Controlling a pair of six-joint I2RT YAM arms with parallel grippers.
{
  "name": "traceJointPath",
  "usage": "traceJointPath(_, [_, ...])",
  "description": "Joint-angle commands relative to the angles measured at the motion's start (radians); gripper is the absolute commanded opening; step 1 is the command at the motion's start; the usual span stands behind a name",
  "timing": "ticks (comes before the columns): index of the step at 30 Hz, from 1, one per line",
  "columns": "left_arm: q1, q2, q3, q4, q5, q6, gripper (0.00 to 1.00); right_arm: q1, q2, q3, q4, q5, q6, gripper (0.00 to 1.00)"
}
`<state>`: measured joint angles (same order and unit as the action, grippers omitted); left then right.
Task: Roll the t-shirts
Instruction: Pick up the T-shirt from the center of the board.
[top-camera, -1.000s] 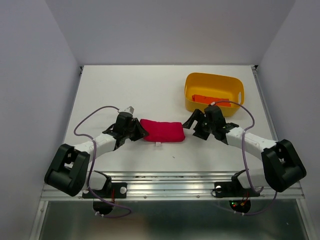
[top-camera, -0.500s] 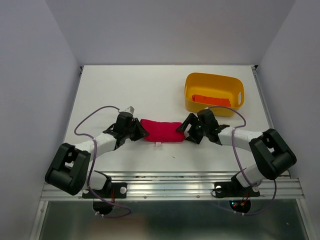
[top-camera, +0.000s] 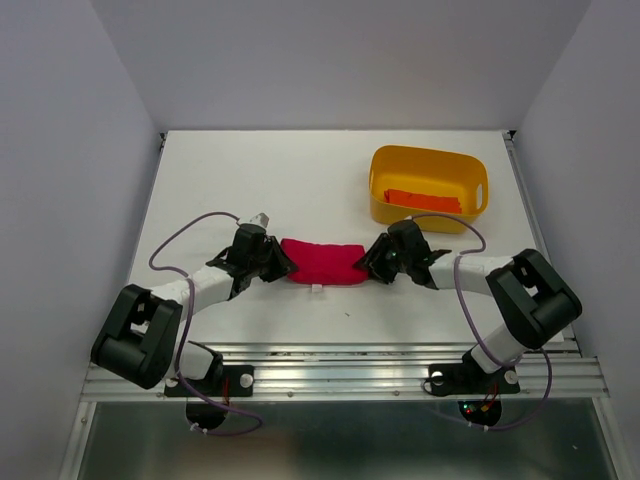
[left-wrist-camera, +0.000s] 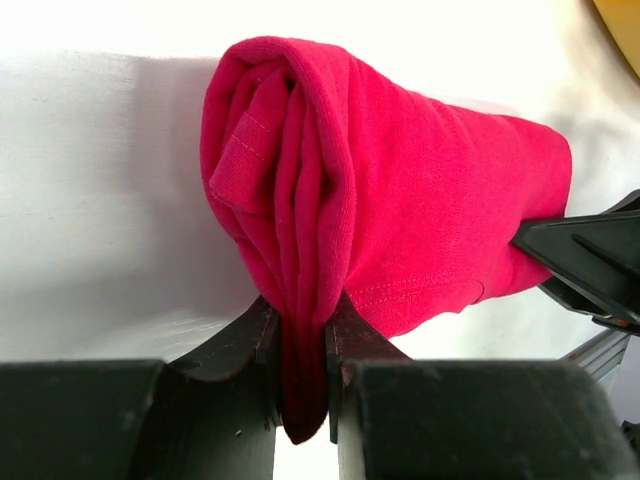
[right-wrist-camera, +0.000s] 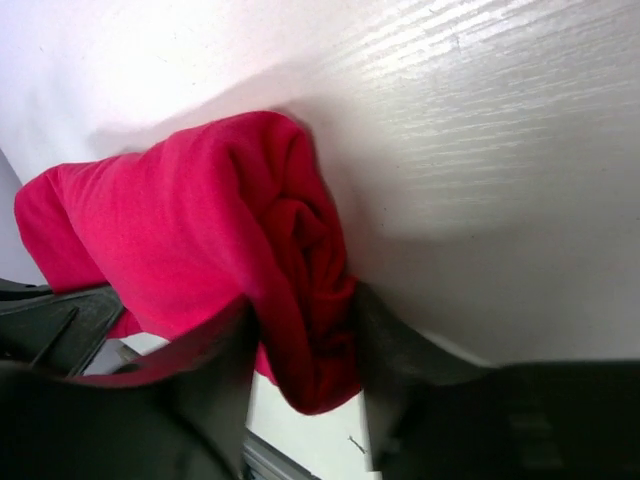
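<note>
Nearer the arms and left of the yellow tub that holds the orange-red roll, the rolled crimson t-shirt lies with its far-from-tub end pinched tight in the left gripper and its tub-side end bracketed by the half-open right gripper, whose grip cannot be told, probably so the roll stays wound when lifted.

A plain crimson t-shirt is lying at centre frame; an orange-red t-shirt is sitting in a yellow tub, upper right, on a white table.
</note>
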<state>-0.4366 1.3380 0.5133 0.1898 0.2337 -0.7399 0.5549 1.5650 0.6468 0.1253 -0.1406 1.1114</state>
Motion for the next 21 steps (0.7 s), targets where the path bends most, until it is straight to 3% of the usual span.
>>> traceJointPath(1, [-0.001, -0.003, 0.037, 0.033, 0.012, 0.027, 0.0, 0.013, 0.018, 0.025, 0.017, 0.081, -0.008, 0.38])
traceJointPath(2, [-0.001, -0.002, 0.039, 0.033, 0.013, 0.028, 0.0, 0.013, 0.017, 0.028, 0.017, 0.084, -0.008, 0.34])
traceJointPath(3, [-0.001, 0.0, 0.042, 0.031, 0.016, 0.031, 0.0, 0.013, 0.012, 0.03, 0.026, 0.085, -0.012, 0.24])
traceJointPath(4, [-0.001, -0.002, 0.044, 0.03, 0.016, 0.033, 0.0, 0.013, 0.004, 0.03, 0.031, 0.085, -0.012, 0.24])
traceJointPath(7, [-0.001, -0.017, 0.06, 0.01, 0.013, 0.042, 0.0, 0.013, -0.042, 0.062, 0.011, 0.094, -0.07, 0.01])
traceJointPath(14, [0.001, -0.085, 0.201, -0.11, 0.015, 0.074, 0.0, 0.013, -0.226, 0.165, -0.137, 0.186, -0.168, 0.01])
traceJointPath(21, [0.001, -0.117, 0.439, -0.188, 0.013, 0.105, 0.0, 0.013, -0.31, 0.31, -0.263, 0.263, -0.261, 0.01])
